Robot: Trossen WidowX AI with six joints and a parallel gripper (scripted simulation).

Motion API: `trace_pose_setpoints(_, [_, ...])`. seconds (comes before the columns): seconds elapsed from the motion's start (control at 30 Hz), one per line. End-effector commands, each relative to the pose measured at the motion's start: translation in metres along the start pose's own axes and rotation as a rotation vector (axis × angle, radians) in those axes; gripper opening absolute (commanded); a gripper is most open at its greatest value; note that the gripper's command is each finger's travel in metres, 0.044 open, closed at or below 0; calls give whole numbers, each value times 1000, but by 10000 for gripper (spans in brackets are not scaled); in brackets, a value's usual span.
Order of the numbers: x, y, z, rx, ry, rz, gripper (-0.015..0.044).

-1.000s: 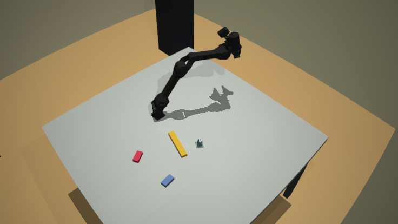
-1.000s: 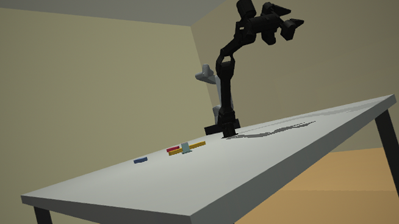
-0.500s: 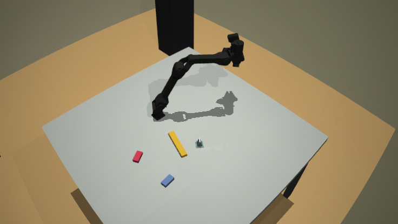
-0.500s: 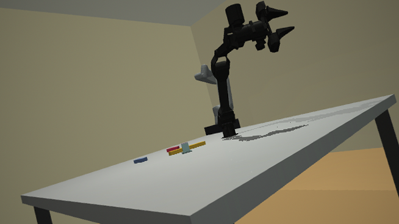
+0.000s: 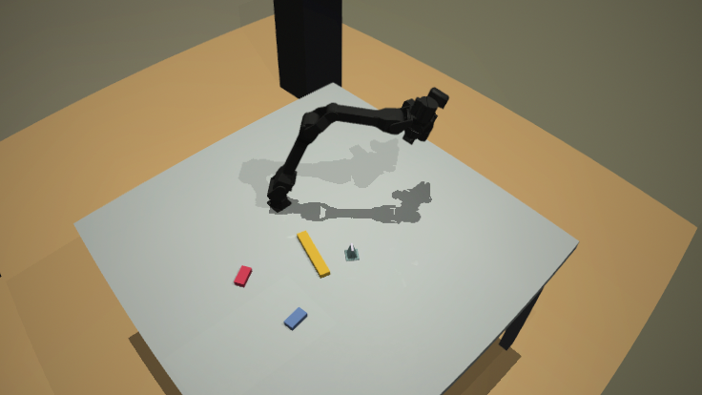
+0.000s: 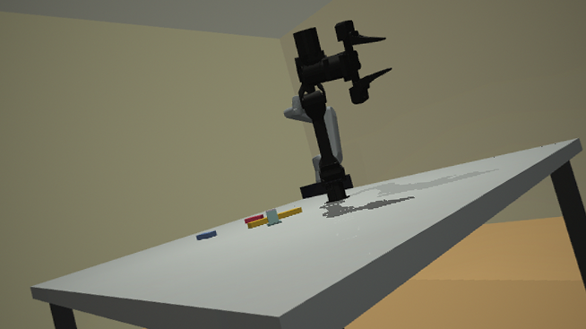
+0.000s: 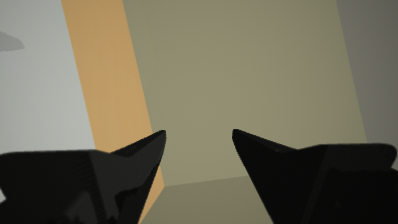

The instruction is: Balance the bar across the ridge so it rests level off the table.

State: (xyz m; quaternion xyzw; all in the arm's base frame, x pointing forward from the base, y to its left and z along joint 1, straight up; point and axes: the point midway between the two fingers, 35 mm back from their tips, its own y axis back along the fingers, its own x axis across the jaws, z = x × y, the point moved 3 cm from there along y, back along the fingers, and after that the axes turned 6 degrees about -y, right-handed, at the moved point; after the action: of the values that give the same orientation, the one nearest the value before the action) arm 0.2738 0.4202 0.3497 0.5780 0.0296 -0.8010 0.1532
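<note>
Waiting on the lift: bar lies flat beside its ridge

Balancing has not begun. The yellow bar (image 5: 313, 254) (image 6: 289, 213) lies flat on the desk (image 5: 442, 294) (image 6: 201, 280) (image 7: 45, 100), just beside the ridge (image 5: 352, 249) (image 6: 272, 216) and apart from it, on the side away from the desk's right corner in the top view. The ridge stands on a flat foot, probably for steadiness, its narrow top offering little to rest on, so the bar's middle will likely need careful centring.

High above the desk, the black arm (image 5: 361, 115) (image 6: 323, 138) holds its fingers (image 5: 425, 128) (image 6: 367, 39) well apart, though short of their widest, with nothing between them. In the exterior view they point sideways; they would have to swing down before gripping the bar near its middle.

The red block (image 5: 242, 276) (image 6: 254, 218) and blue block (image 5: 295, 318) (image 6: 206, 235) lie off towards the desk's lower left edge in the top view, seemingly unneeded for this job.
</note>
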Motion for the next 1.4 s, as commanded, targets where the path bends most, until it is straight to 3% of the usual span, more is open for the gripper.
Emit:
trace_pose_setpoints(0.0, [2,22,-14,96,-121,-3,315])
trace_pose_setpoints(0.7, [76,174,-96,717,-993,-125,315])
trace_pose_setpoints(1.37, [175,322,-84,1280,-1765,-464,315])
